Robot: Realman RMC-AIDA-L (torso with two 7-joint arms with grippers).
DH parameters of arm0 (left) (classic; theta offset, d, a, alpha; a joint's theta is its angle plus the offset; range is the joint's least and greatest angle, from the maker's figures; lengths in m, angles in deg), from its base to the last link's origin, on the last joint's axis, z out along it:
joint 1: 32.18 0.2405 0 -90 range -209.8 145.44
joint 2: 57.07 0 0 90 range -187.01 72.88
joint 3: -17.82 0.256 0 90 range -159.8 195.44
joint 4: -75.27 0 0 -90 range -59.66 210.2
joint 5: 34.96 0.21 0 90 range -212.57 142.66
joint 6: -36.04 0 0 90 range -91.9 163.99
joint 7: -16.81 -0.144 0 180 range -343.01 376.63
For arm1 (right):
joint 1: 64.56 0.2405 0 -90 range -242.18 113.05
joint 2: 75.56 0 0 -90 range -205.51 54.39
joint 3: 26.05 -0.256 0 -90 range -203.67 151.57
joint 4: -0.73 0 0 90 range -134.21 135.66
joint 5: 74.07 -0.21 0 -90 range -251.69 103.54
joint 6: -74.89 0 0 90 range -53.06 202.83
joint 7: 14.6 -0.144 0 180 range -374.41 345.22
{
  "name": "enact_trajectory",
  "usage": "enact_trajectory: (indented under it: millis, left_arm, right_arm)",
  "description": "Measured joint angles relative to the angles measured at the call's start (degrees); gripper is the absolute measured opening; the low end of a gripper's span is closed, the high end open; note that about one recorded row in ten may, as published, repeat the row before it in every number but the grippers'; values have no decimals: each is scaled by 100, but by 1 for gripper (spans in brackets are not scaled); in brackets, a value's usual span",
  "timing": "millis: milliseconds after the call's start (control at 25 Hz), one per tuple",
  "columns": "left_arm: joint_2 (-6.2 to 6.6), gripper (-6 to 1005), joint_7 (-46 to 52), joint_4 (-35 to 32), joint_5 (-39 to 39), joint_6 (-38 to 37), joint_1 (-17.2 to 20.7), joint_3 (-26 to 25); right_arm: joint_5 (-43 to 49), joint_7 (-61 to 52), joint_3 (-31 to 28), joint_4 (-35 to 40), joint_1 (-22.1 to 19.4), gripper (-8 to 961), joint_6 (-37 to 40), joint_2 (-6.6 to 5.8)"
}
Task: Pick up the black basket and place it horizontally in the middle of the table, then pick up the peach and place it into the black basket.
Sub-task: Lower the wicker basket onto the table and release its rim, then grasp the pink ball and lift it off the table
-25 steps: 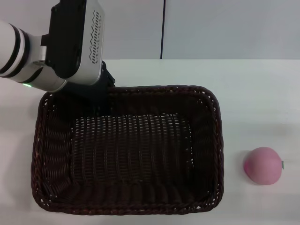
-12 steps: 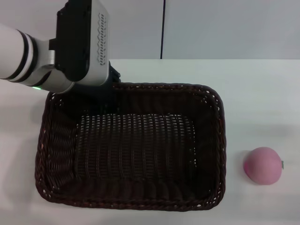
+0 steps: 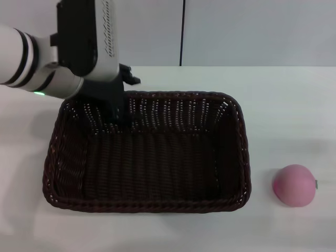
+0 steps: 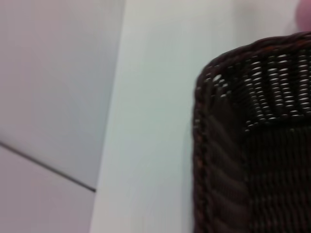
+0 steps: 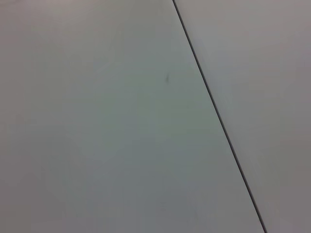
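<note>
Black basket now lower, flatter

The left arm enters from the robot's left, its white, black-banded forearm leading to a black-and-silver wrist housing. The left gripper points downward from this housing; its jaws are parted. The right arm is out of view.

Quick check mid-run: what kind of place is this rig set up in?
Probably a lab or test bench, not a home: a plain white table against a bare grey panelled wall, with only the black basket, the peach and the left tool at the basket's rim.
</note>
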State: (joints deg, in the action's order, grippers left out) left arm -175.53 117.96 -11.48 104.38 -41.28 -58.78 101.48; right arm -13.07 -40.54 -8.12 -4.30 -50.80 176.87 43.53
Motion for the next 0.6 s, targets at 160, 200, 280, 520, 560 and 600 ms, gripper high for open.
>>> enact_trajectory:
  millis: [160,200,280,520,560,600]
  left_arm:
    - [1,618,-33,-27,-393,268,158,-273]
    - [7,654,-75,-41,-657,355,239,-448]
    - [13,722,-241,33,-1682,611,496,-1076]
    - [19,780,-837,466,-3905,773,1216,-1890]
    - [20,779,-990,596,-4357,768,1365,-1991]
    - [19,779,-1229,785,-4893,738,1579,-2090]
  right_arm:
    - [58,-162,42,142,-41,610,28,-5]
    - [131,-326,90,274,-73,610,-5,-21]
    - [696,-1247,268,1112,-223,610,-231,-60]
    - [2001,-3379,266,3068,-448,609,-462,-73]
    - [2264,-3848,255,3490,-476,609,-440,-73]
    - [2518,-4312,250,3911,-496,609,-383,-73]
